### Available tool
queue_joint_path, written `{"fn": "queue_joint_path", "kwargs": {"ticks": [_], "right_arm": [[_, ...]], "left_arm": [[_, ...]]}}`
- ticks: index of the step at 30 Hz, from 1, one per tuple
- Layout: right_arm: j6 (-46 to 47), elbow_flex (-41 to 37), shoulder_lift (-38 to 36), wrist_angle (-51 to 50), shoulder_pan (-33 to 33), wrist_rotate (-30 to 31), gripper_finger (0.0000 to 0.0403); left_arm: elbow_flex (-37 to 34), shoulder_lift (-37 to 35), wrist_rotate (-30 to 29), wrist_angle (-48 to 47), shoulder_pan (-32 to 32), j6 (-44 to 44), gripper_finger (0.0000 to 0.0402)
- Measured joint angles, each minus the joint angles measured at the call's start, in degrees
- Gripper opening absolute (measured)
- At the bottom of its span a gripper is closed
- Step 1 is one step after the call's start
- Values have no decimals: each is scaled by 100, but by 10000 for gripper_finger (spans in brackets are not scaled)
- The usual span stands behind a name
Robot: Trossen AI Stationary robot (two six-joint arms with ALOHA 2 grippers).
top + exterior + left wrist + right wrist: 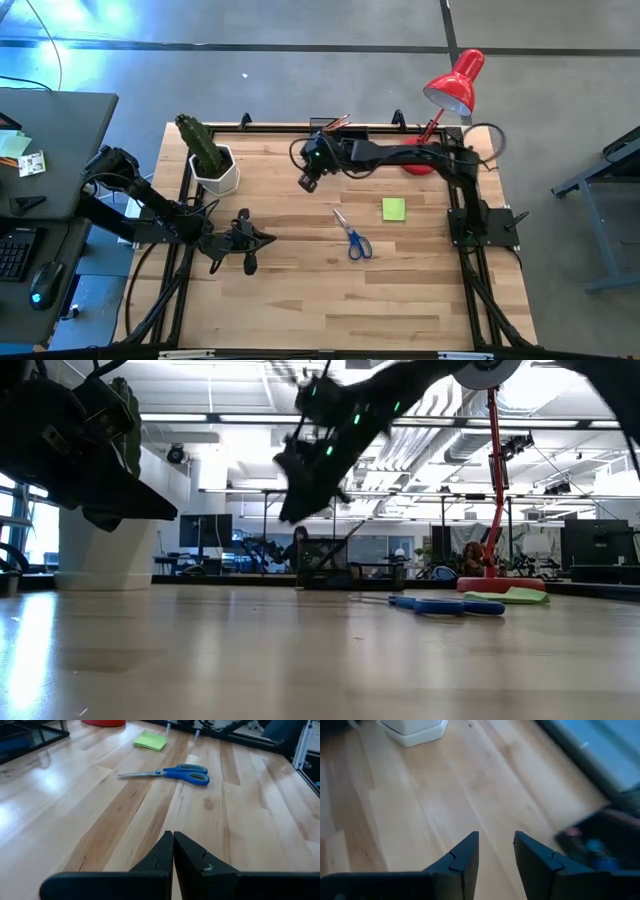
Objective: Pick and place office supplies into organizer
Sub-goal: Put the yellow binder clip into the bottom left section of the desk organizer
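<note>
Scissors (352, 238) lie mid-table beside sticky pad (394, 209); right tool (307, 183) empty, parted; left tool (249, 262) closed, empty.

Scissors (352, 238) lie beside sticky pad (393, 209) (apart).

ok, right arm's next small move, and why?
Probably swing the right gripper from near the organizer toward the scissors: its jaws are open and empty, and the scissors and sticky-note pad lie loose on the table. The left gripper waits shut.
</note>
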Motion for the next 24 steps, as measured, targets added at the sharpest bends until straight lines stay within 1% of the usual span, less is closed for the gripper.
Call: {"fn": "queue_joint_path", "kwargs": {"ticks": [2,5,8,10,12,15,17,19,21,24], "right_arm": [[-256,-122,-345,-225,190,481,119],[-410,-600,-969,-236,505,972,119],[-175,-1450,-1646,-7,814,1293,119],[144,-2163,-2141,340,1000,1468,119],[482,-2888,-2624,858,1163,1567,119],[878,-3906,-3207,1673,1446,1608,119],[1025,-4441,-3508,2204,1647,1677,119],[1168,-4883,-3736,2642,1862,1827,119],[1287,-5256,-3859,2988,2081,2086,119],[1310,-5648,-3910,3400,2403,2424,119]], "left_arm": [[0,0,-76,-1,0,-97,3],[2,0,-247,2,0,-218,3],[117,0,-379,-85,5,-243,3],[335,0,-359,-216,76,-135,3],[681,-2,-160,-674,231,-55,3],[1327,0,142,-1806,576,110,3],[1788,0,299,-2583,847,250,3],[2225,0,311,-3250,1128,345,3],[2584,0,277,-3681,1491,352,3],[2903,31,261,-3705,2013,345,3]]}}
